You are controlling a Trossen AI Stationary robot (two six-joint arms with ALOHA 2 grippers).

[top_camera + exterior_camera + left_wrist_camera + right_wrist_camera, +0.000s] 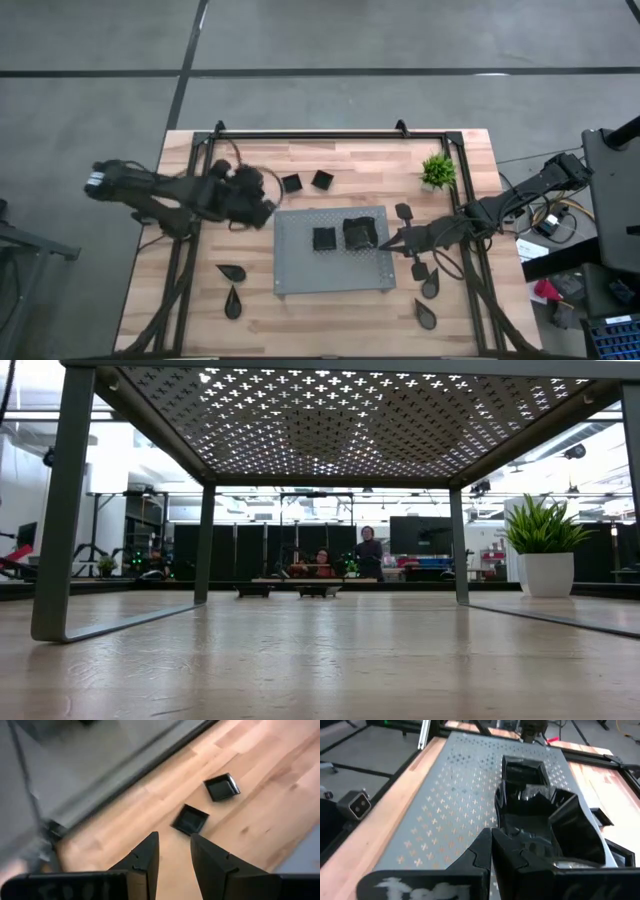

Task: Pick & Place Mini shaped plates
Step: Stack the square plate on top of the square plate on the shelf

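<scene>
Two plates [341,236] on board [300,270], plant [437,171] behind-right

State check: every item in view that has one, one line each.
Left hand: open, empty, hovering near the two square plates on bare wood.
Right hand: shut, at the board's right edge, holding nothing visible.
Grey board: raised on legs, carrying one square plate and a larger wavy-sided plate.
Teardrop plates: loose on the table.
Potted plant: upright.

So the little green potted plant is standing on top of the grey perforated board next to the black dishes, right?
Not quite. The little green potted plant stands on the bare wooden table, off the board's far right corner. The grey perforated board holds only black dishes. The high view shows it.
</scene>
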